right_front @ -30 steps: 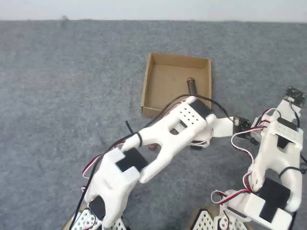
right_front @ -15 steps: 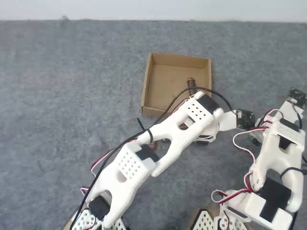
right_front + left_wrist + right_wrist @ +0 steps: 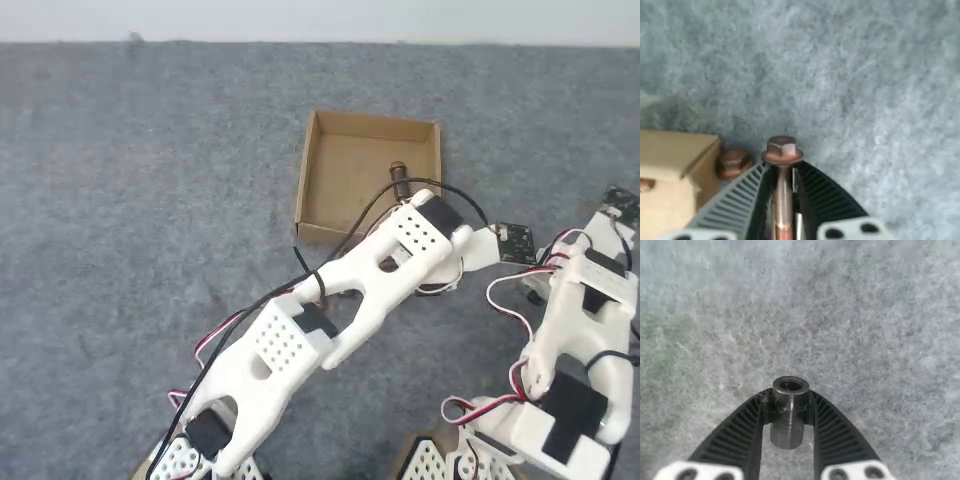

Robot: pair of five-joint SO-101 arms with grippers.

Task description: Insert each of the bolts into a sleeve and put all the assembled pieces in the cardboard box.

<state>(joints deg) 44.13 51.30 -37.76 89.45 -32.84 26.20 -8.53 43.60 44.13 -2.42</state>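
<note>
My left gripper [image 3: 782, 167] is shut on a copper bolt [image 3: 782, 150], whose hex head sticks out past the fingertips. A second loose bolt [image 3: 732, 162] lies on the carpet against a corner of the cardboard box [image 3: 670, 170]. My right gripper [image 3: 789, 398] is shut on a black sleeve [image 3: 788, 415], its open bore facing outward above the carpet. In the high view the cardboard box [image 3: 370, 120] sits at the middle back with one assembled piece [image 3: 398, 178] inside. The left arm [image 3: 400, 255] stretches past the box's near right corner, close to the right arm [image 3: 580, 300].
Grey carpet [image 3: 150, 200] covers the table, with open room left of the box and behind it. A black cable [image 3: 380, 205] loops from the left arm over the box's near edge. The arms' bases stand at the front edge.
The left arm has moved only a little. The right arm has barely shifted.
</note>
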